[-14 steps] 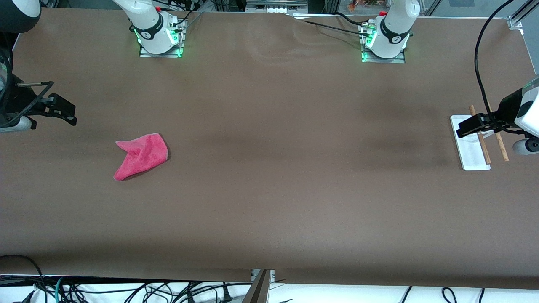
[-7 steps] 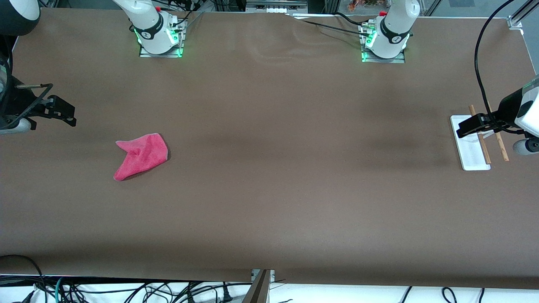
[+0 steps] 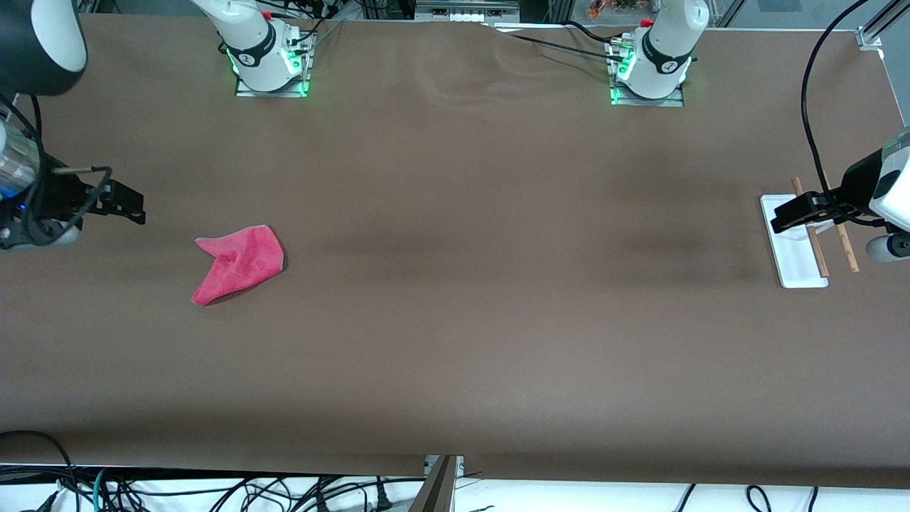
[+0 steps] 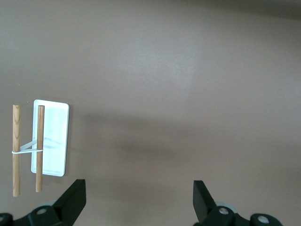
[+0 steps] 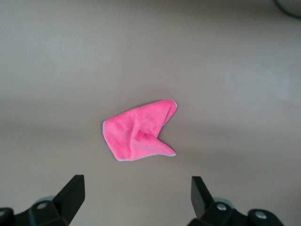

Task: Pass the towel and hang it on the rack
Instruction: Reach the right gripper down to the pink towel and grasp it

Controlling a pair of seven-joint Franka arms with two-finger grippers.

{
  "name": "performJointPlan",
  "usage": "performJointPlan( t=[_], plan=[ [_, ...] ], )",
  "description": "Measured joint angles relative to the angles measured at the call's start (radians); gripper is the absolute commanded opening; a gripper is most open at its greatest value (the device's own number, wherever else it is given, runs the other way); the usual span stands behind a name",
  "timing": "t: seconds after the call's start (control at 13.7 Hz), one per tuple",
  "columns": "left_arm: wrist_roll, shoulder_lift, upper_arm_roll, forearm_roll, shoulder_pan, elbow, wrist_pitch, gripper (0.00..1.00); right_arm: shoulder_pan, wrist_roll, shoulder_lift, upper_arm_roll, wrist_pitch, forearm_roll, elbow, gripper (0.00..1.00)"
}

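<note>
Brown matting covers the whole table (image 3: 455, 299), and tangled cables hang below its edge closest to the front camera. Nothing lies on the nearer half of the surface.

Going up from there, the towel (image 3: 238, 262) comes first: a pink-red terry cloth lying crumpled on the table toward the right arm's end, folded over itself into a rough arrowhead shape with two pointed corners. In the right wrist view the towel (image 5: 140, 133) shows a pale hem along its edges and a fold ridge across its middle.

At about the same depth but at the left arm's end stands the rack (image 3: 803, 242), a flat white rectangular base carrying two thin wooden rods. The left wrist view shows the rack (image 4: 50, 137) with its rods parallel, joined by a thin white band.

The right gripper (image 3: 126, 205) hangs in the air over bare table beside the towel, at the right arm's end, not touching it; its fingers (image 5: 70, 195) are spread wide with nothing between them. The left gripper (image 3: 789, 213) hovers over the rack, partly covering the base and rods in the front view, its fingers (image 4: 71, 201) likewise spread wide and empty.

Farthest off, both arm bases sit along the table's edge, lit green at their feet.
</note>
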Motion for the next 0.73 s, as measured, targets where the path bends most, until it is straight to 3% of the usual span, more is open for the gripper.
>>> performJointPlan(
  t=[0.73],
  plan=[
    [0.0,0.0,0.0,0.0,0.001,0.0,0.0,1.0,-0.004,0.0,0.245,-0.005,0.146,0.0,-0.011,1.0]
  ],
)
